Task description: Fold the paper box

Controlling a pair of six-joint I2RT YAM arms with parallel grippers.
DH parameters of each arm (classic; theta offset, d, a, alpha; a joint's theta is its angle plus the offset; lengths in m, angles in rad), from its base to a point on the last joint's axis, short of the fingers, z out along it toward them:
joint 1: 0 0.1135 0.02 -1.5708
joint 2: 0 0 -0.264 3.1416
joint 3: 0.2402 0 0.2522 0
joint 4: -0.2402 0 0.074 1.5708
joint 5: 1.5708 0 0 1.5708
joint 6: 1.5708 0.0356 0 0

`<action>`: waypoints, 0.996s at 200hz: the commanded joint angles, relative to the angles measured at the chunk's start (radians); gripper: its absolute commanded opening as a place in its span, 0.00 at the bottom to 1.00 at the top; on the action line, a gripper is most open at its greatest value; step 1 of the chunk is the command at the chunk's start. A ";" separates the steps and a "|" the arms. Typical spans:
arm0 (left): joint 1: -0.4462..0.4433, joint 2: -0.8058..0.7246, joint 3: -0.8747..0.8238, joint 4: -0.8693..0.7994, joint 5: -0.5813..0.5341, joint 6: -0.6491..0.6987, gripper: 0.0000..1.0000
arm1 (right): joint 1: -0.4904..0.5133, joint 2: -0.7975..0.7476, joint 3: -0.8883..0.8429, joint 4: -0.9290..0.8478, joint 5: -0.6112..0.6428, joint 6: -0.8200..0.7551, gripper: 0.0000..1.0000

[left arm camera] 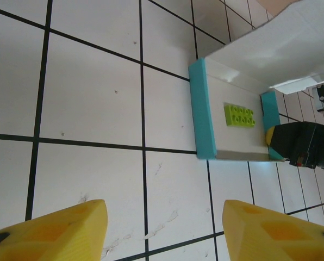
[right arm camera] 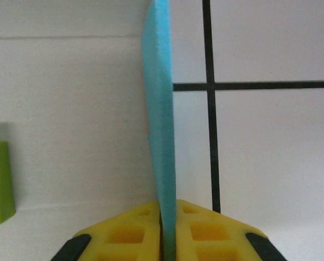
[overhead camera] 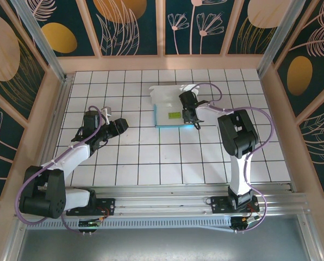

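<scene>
The paper box [overhead camera: 170, 106] sits on the far middle of the worktop [overhead camera: 124, 163], partly built. Its white base lies flat with a small green brick [left arm camera: 240, 116] on it. The left side wall [left arm camera: 202, 109] stands up, turquoise outside. The right side wall [right arm camera: 161, 109] is upright too, pinched between the yellow pads [right arm camera: 205, 231] of the right jaws, which are closed thinly on it. A large white panel [left arm camera: 270, 49] rises at the far end, not yet folded over. The left jaws stand about half open and empty over bare tiles to the left of the box. In my judgement the sides are formed and the job is about midway. The far panel and any closing flaps remain, and I cannot tell whether the near end is shut.
</scene>
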 commanded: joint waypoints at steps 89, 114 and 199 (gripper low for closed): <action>-0.007 -0.005 0.006 -0.001 -0.001 0.000 0.59 | -0.029 -0.091 -0.050 0.037 -0.107 0.011 0.38; -0.007 0.003 0.004 0.001 0.001 -0.002 0.59 | -0.036 -0.129 -0.047 0.051 -0.134 0.026 0.38; -0.009 0.006 0.007 0.004 0.001 -0.008 0.59 | -0.049 -0.006 0.060 0.053 -0.053 0.019 0.36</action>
